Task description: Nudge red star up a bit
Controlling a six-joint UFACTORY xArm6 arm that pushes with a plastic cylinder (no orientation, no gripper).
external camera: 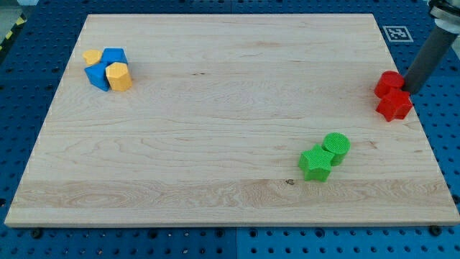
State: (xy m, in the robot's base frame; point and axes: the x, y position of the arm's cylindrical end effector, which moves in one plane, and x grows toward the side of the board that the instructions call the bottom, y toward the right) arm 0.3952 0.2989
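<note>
The red star [394, 106], judged light and rigid, is best pushed from below; my tip [408, 88] is set against its upper right; no hand is fitted.

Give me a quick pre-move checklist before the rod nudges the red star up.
1. My tip in view: ok, at the view's right edge.
2. Tip position: not ok; it touches the red blocks from the upper right, not from below.
3. Which red block is the star, upper red block or lower red block: lower red block.
4. Red blocks apart: not ok, they touch.
5. Room toward the view's top: not ok, upper red block there.
6. Green blocks and blue-yellow cluster clear of path: ok.
</note>
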